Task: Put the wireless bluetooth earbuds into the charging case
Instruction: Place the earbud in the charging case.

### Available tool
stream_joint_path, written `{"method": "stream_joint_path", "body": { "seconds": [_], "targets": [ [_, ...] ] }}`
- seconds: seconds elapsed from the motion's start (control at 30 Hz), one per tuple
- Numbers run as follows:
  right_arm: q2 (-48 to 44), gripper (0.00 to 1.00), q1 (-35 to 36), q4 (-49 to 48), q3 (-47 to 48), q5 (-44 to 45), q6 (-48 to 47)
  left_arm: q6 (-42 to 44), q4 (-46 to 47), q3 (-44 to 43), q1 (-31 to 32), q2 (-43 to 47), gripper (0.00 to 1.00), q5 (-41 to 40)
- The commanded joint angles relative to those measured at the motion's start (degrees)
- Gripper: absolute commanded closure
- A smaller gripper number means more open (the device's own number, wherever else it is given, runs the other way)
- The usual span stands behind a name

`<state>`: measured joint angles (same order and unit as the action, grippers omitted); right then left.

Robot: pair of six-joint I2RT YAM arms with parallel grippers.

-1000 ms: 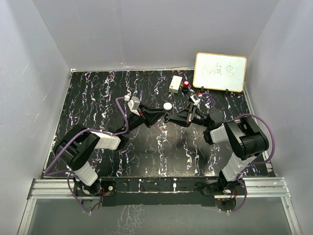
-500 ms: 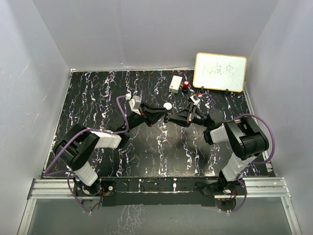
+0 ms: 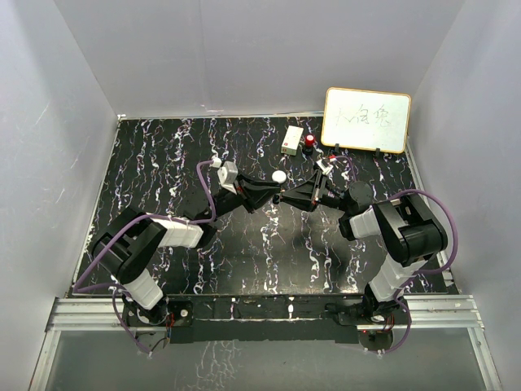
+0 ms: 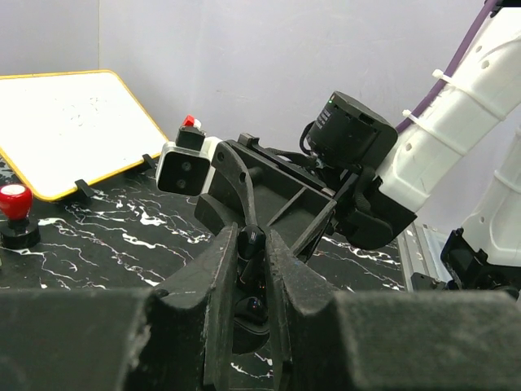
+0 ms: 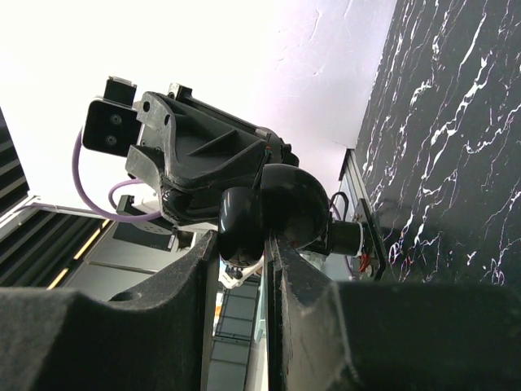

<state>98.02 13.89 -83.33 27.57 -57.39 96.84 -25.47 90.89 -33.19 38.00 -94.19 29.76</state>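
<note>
Both hands meet in mid-air, down-left of the whiteboard and above the desk. My left hand is pinched almost closed on a small dark piece that I take to be an earbud. Only its end shows above the fingertips, so I can't tell which way its stem points. My right hand is clamped narrow on the round black case, which it holds up facing the left hand. I can't find the second earbud in any view.

The main risk, as I judge it, is misalignment. Neither wrist view shows the case's socket, so I would be seating the earbud half blind. If it goes in at an angle it will probably jam on the rim or twist in the pads. The grip is at the very fingertips, so a sideways push could pop the earbud out onto the dark marbled desk, where it would be hard to spot. Pressing hard could also make the case rotate in the right hand.
</note>
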Motion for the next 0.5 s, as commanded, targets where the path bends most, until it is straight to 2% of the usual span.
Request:
{"method": "stream_joint_path", "body": {
  "seconds": [0.0, 0.47],
  "targets": [
    [0.43, 1.00, 0.30, -10.34, 1.43, 0.08, 0.53, 1.96, 11.50, -0.69, 0.25, 0.48, 1.00, 1.27],
    [1.39, 1.00, 0.34, -15.25, 0.99, 0.26, 3.53, 3.85, 11.50, 0.82, 0.25, 1.22, 1.00, -0.48]
  ]
}}
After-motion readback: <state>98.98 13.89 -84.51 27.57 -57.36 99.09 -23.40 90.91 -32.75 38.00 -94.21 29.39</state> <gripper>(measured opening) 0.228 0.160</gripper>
